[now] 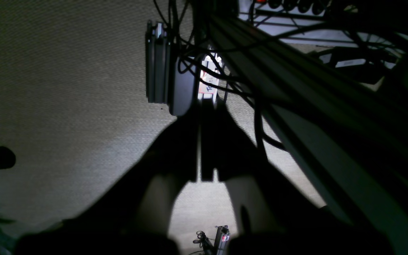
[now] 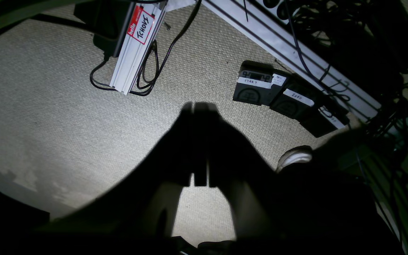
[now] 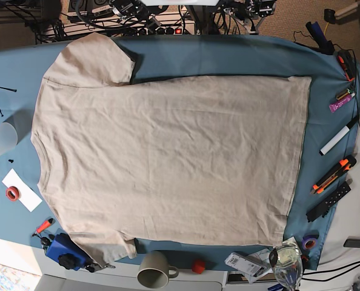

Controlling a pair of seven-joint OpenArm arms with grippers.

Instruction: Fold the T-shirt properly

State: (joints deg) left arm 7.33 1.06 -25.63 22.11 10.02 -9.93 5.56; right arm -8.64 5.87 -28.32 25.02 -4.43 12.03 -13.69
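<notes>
Your T-shirt (image 3: 168, 163) lies spread flat across the blue table cloth (image 3: 228, 57), unfolded, collar toward the left of the base view and hem toward the right. One sleeve sits at upper left, the other at lower left. Light wrinkles run across the body.

Around it: a beige mug (image 3: 154, 270) just below the bottom edge, a small red cap (image 3: 197, 265) beside it, and a blue tool (image 3: 66, 250) at the lower-left sleeve. A translucent cup (image 3: 0, 139) stands left of the collar, with a red tape ring (image 3: 12, 193) on a white paper slip below it. Markers (image 3: 337, 142) and an orange cutter (image 3: 333, 174) lie right of the hem.

Parts of both arms show at the top edge of the base view. Your left gripper (image 1: 204, 141) hangs over carpet, jaws closed together, nothing between them as far as the dark silhouette lets you judge. Your right gripper (image 2: 199, 141) looks the same, over carpet, near an aluminium profile (image 2: 136, 46) with a red label.
</notes>
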